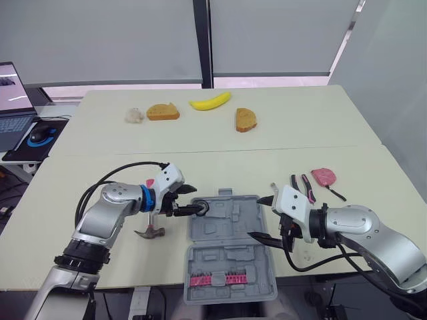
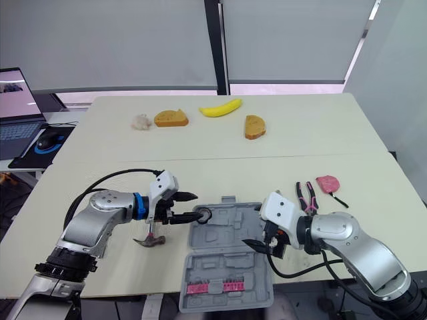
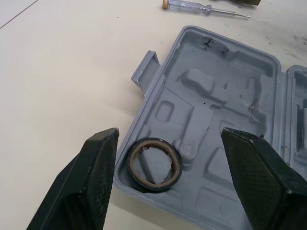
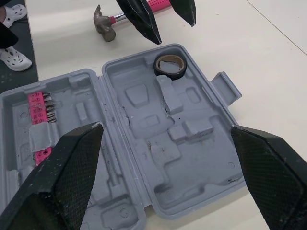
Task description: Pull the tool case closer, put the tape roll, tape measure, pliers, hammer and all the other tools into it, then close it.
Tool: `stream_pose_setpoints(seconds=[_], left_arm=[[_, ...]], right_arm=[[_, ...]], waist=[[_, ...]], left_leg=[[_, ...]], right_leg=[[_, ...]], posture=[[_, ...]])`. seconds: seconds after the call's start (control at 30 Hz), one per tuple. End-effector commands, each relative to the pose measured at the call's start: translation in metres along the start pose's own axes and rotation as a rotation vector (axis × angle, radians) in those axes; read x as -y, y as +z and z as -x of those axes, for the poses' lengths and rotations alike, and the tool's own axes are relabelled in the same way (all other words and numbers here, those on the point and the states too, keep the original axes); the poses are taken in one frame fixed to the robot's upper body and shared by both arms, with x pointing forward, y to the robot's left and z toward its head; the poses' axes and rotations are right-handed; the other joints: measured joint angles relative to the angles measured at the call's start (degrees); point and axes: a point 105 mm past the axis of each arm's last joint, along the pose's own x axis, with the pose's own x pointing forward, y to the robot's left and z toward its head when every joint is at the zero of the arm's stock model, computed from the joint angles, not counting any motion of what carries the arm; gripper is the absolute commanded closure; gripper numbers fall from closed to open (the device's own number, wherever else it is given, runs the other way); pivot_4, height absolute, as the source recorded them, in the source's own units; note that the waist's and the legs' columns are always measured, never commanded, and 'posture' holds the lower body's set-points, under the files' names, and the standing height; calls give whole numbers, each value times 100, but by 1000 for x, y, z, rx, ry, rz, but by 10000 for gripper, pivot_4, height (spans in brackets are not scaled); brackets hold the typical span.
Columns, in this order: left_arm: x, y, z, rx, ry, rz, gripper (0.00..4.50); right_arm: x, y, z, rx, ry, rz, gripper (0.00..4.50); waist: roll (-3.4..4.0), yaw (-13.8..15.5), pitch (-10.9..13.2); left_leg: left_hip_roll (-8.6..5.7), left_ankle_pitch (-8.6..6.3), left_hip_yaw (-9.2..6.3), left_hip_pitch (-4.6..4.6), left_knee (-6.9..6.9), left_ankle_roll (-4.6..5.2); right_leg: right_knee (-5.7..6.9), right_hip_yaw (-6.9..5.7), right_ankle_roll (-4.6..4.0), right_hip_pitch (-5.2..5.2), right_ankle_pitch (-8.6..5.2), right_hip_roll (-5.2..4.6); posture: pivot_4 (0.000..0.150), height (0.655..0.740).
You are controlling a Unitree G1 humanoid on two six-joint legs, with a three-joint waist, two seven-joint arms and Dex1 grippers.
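The grey tool case [image 1: 227,230] lies open at the table's front middle, with a pink bit strip [image 1: 217,277] in its near half. A black tape roll [image 3: 154,164] lies in the far half's left corner. My left gripper [image 1: 192,201] is open, its fingers on either side of the roll, and it holds nothing. My right gripper [image 1: 261,218] hangs open over the case's right edge. A pink-handled hammer [image 1: 150,232] lies left of the case under my left arm. The pliers [image 1: 301,186] and a pink tape measure [image 1: 323,176] lie to the right. A screwdriver [image 3: 206,7] lies right of the case.
A banana [image 1: 210,101], two bread slices [image 1: 163,111] [image 1: 245,119] and a small white lump [image 1: 135,115] lie on the far part of the table. A laptop [image 1: 13,100] and a mouse [image 1: 41,135] are on a desk to the left.
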Motion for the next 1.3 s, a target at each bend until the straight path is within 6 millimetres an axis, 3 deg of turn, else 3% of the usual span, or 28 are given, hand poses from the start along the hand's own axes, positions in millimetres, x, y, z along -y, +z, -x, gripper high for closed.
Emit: stream_pose_setpoints(seconds=[0.03,0.2,0.43,0.73,1.03,1.2,1.3], left_arm=[[0,5,-1,20,-17,-55,18981],[-2,2,-4,24,-20,-63,33667],[-1,-1,-14,25,-36,-94,33667],[-10,-19,-34,-26,-13,-133,33667],[-6,-41,-42,-83,-20,-136,33667],[-9,-39,-40,-69,0,-130,33667],[-19,-20,-28,-7,42,-139,33667]], right_arm=[[-2,10,2,30,-6,38,0],[-2,11,2,30,-6,41,0],[-2,11,2,29,-7,46,0],[-2,12,1,28,-5,48,0],[-3,12,3,23,-7,45,0],[-3,12,4,23,-11,45,0],[-2,16,5,40,-23,42,0]], waist=[[0,0,0],[0,0,0],[0,-1,0],[0,-1,0],[-1,-2,-1],[-2,-3,-1],[-2,-4,-1]], left_leg=[[0,0,0,0,0,0],[0,0,0,0,0,0],[0,0,0,0,1,0],[-1,0,0,0,1,0],[-1,0,-1,1,2,0],[-1,0,-2,2,2,0],[-1,0,-1,2,2,0]], right_leg=[[0,0,0,0,0,0],[0,-1,0,1,0,0],[0,-1,0,1,0,0],[3,-3,0,0,0,1],[3,-3,0,2,0,1],[5,-4,0,2,0,1],[5,-4,0,2,0,1]], posture=[[1500,7400],[1500,7400],[1500,7400],[1500,7400],[1500,7400],[1500,7400],[1500,7400]])
